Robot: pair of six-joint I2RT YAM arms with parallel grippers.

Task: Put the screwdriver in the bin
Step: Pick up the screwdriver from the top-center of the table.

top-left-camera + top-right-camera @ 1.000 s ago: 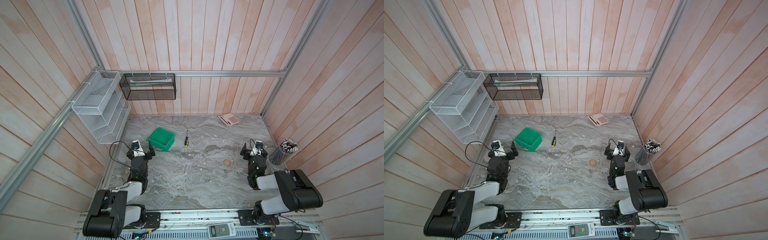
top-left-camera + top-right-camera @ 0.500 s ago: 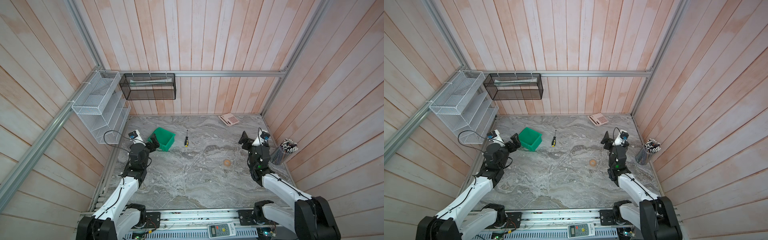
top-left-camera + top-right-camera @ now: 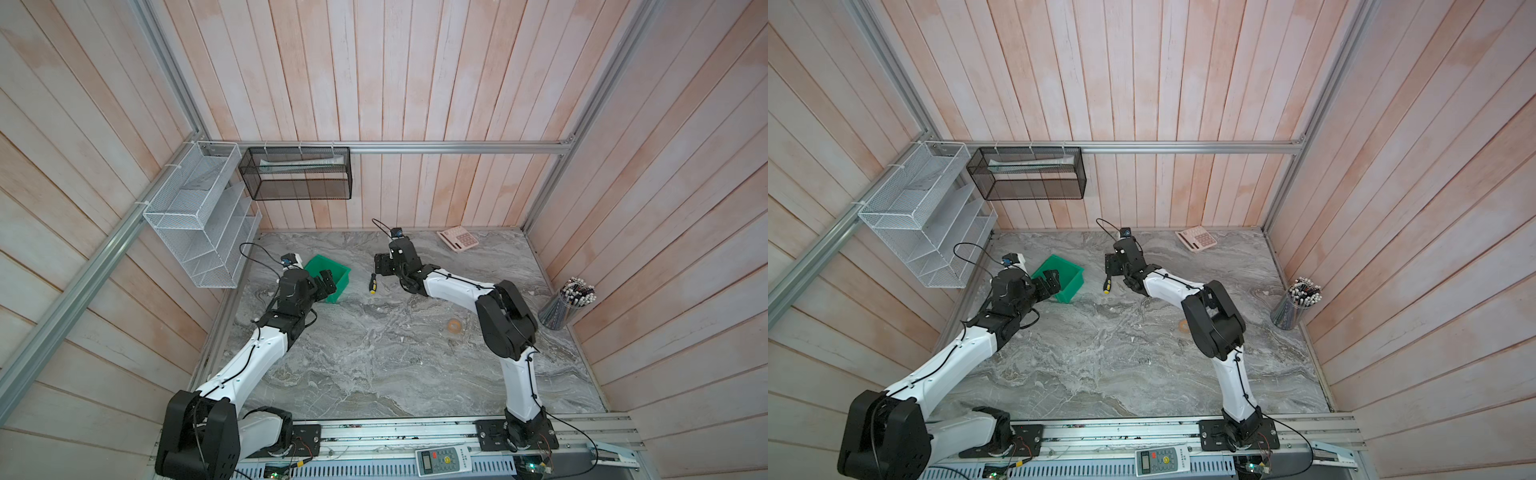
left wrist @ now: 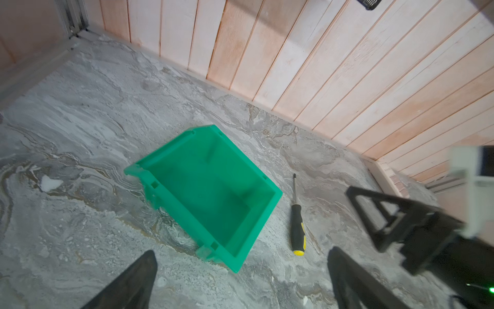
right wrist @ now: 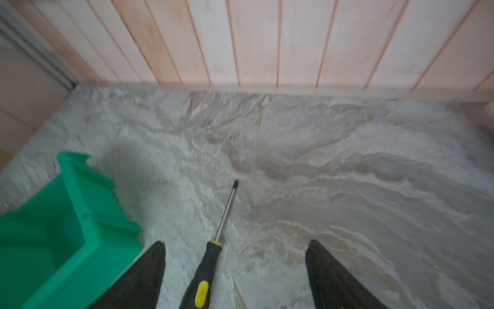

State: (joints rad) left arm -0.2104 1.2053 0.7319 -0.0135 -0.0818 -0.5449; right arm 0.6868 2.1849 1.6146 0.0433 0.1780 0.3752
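Currently the screwdriver (image 5: 208, 267) lies flat on the table (image 4: 80, 133) just beside the bin (image 4: 213, 203). The right gripper (image 5: 235, 241) stands over its handle, jaws apart on either side and clear of it, while the left gripper (image 4: 242, 250) hovers wide open at the bin's edge.

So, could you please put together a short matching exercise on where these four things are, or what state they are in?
Things
1. screwdriver
2. bin
3. calculator
4. cup of pens

Places or states
A. green and empty
B. standing upright by the right side wall
C. lying flat just beside the bin
D. lying flat at the foot of the back wall

Pairs: 1-C, 2-A, 3-D, 4-B
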